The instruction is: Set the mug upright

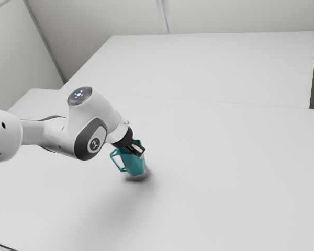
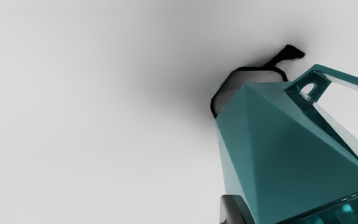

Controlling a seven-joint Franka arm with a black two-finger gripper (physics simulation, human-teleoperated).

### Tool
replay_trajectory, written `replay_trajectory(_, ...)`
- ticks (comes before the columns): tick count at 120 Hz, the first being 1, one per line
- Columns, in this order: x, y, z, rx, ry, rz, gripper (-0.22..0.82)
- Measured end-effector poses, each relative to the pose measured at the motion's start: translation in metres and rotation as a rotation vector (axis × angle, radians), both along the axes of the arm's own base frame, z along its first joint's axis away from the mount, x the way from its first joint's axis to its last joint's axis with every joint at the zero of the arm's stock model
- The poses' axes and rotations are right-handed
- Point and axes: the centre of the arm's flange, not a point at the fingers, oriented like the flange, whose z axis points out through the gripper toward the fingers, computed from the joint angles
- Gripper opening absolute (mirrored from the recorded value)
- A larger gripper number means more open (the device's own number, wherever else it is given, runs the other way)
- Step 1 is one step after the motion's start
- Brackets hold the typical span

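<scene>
Near the middle of the exterior view, the teal mug (image 1: 134, 163) is mostly upright but leaning, its handle toward the exterior view's left. At its rim is the gripper (image 1: 137, 150), shut on the mug's wall. The wrist view has the faceted side of the mug (image 2: 278, 149) close up, with its handle and part of its open mouth. One finger of the gripper (image 2: 248, 214) lies against the mug's outside there; the other is hidden by the mug. A dark shadow lies beneath the base; whether the base touches the table cannot be told.
The white table (image 1: 225, 172) spreads around the mug, with another white surface (image 1: 214, 65) behind it. Walls stand at the back, and a dark edge crosses the near left corner of the exterior view. The arm reaches in from the exterior view's left.
</scene>
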Motion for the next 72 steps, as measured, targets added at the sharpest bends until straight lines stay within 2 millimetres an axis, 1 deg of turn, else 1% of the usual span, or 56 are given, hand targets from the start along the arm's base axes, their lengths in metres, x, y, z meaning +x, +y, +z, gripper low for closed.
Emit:
replay_trajectory(23,0.003,0.002,-0.01,0.014,0.001,-0.008,-0.18)
replay_trajectory(72,0.006,0.002,-0.022,0.015,0.003,-0.013,-0.18)
